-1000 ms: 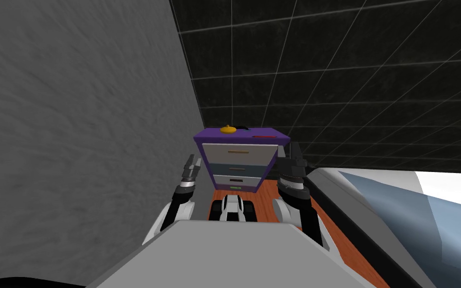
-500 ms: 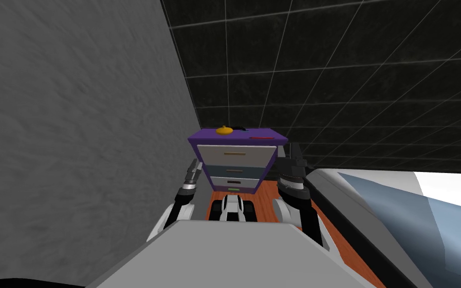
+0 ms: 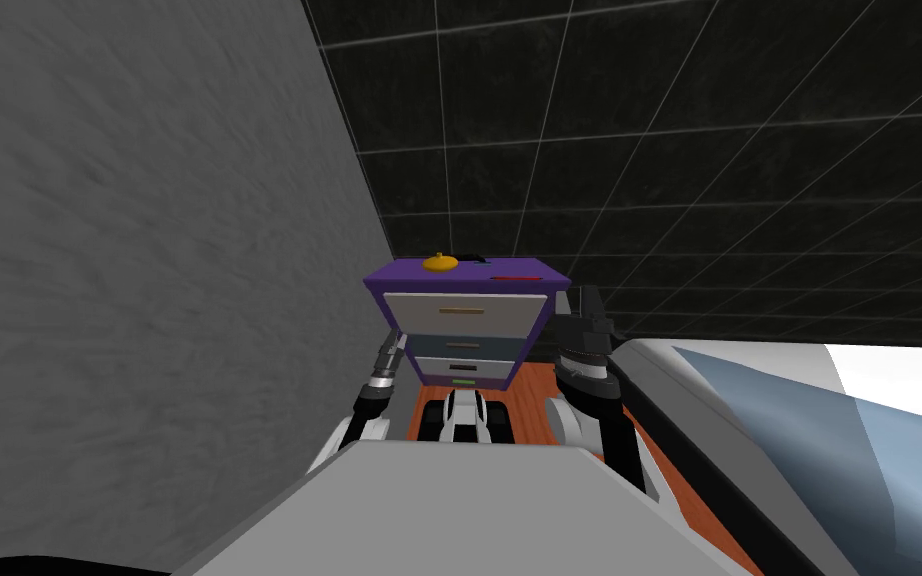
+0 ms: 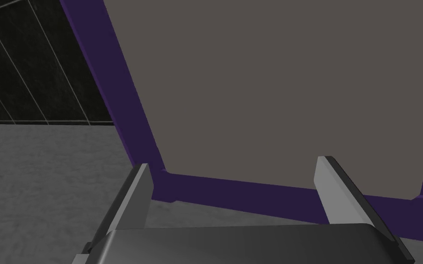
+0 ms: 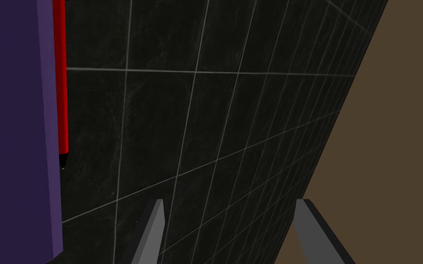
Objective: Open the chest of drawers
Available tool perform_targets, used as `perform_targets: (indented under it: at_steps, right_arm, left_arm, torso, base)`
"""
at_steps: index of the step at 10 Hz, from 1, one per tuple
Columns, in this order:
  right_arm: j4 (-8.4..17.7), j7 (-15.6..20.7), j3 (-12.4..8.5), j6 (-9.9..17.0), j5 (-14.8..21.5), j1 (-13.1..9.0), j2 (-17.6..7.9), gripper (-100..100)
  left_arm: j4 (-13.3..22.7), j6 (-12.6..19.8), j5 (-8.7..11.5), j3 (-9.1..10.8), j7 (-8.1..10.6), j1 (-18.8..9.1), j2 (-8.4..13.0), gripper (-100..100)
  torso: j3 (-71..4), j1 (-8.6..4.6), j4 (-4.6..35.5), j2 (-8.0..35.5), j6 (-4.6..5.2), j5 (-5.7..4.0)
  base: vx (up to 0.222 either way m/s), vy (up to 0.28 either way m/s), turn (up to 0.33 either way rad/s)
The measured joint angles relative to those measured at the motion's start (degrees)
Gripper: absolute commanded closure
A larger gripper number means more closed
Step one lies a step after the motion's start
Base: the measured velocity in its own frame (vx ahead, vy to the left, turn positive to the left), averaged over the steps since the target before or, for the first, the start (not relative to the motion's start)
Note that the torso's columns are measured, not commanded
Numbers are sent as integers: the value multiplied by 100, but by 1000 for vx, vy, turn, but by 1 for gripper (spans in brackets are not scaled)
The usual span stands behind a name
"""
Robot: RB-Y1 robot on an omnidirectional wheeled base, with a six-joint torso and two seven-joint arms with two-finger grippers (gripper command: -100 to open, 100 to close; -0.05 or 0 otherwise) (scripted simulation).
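The chest of drawers (image 3: 464, 320) is purple with three grey drawer fronts, each with a small bar handle, and stands in the corner straight ahead. My left gripper (image 3: 389, 352) is low at the chest's left side. In the left wrist view my left gripper (image 4: 233, 183) is open, facing the chest's grey top drawer front inside its purple frame. My right gripper (image 3: 585, 305) is raised beside the chest's right edge. In the right wrist view my right gripper (image 5: 231, 229) is open, with the chest's purple edge (image 5: 13, 128) off to one side.
On the chest's top lie a yellow object (image 3: 440, 262) and a thin red stick (image 3: 515, 277), the stick (image 5: 60, 78) also seen from the right wrist. A grey wall (image 3: 149, 250) is close on the left, a dark tiled wall (image 3: 699, 150) behind, a white-and-blue bed (image 3: 799, 420) on the right.
My view has turned and drawn a little nearer, so the chest sits further left and slightly larger. My left gripper has come in closer to the chest's left side.
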Motion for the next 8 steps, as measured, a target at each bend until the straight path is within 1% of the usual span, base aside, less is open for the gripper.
perform_targets:
  at_steps: [2,6,8]
  right_arm:
    - [0,0,0,0,0,0,0,0]
    - [0,0,0,0,0,0,0,0]
    - [0,0,0,0,0,0,0,0]
  left_arm:
    - [363,-173,1,3,-13,-46,-21,-100]
    - [869,-394,-6,-12,-37,-65,-81,-100]
    - [1207,-595,5,1,-30,-68,-87,-100]
  torso:
    - [-1,-6,-1,-3,0,-1]
    - [-2,-6,-1,-4,0,-2]
    - [1,-3,0,0,0,-1]
  base:
    - [40,-53,-11]
    - [37,-52,-12]
    - [33,-51,-11]
